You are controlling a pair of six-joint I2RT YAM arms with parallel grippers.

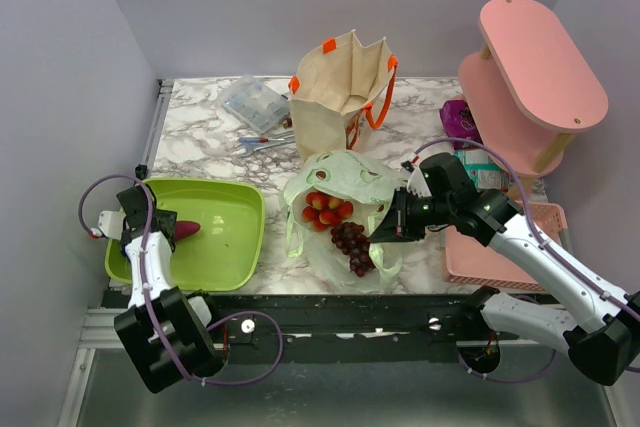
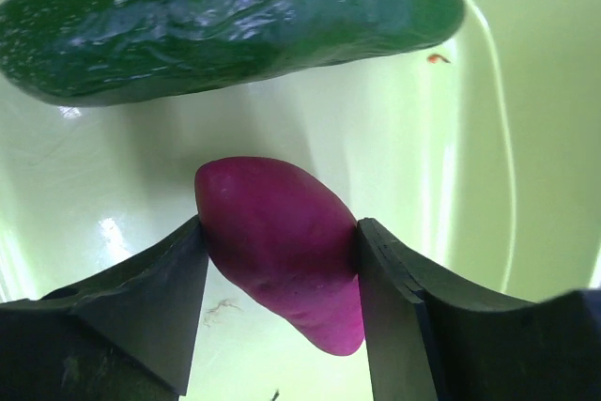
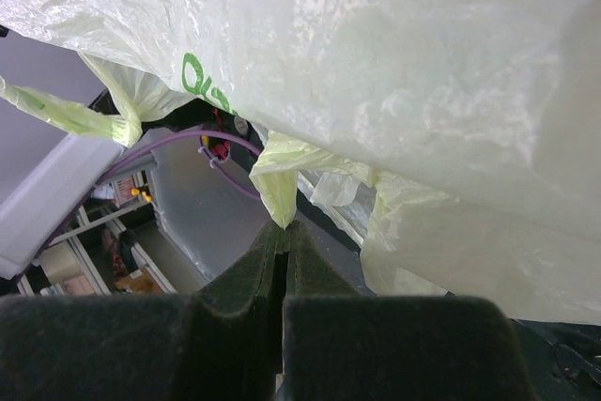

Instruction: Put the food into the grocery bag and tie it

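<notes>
On the marbled desk (image 1: 200, 137), the thin, crinkly, light green translucent plastic grocery bag (image 1: 345, 177) lies slumped open in the middle, with red strawberries (image 1: 328, 209) and a bunch of dark red grapes (image 1: 355, 245) already inside. It looks nearly weightless and limp, likely to collapse or slide if tugged, so it is best held by a fold of its rim or a handle loop. The right arm reaches in low from the right. The right tool (image 3: 282, 232) is pinched tight on just such a fold of the bag's near right edge, holding the mouth up.

To the left sits the shallow lime-green plastic tray (image 1: 240, 257), holding a glossy dark green cucumber (image 2: 225, 21) and, just apart from it, the purple-red tapered sweet potato (image 2: 282, 241). The potato looks firm, smooth and fairly heavy for its size. Its taper could let it squirt out, so the thick middle is the place to grip. The left arm is folded down over the tray's left side, and the left tool (image 2: 280, 232) straddles that thick part with a pad against each flank.
</notes>
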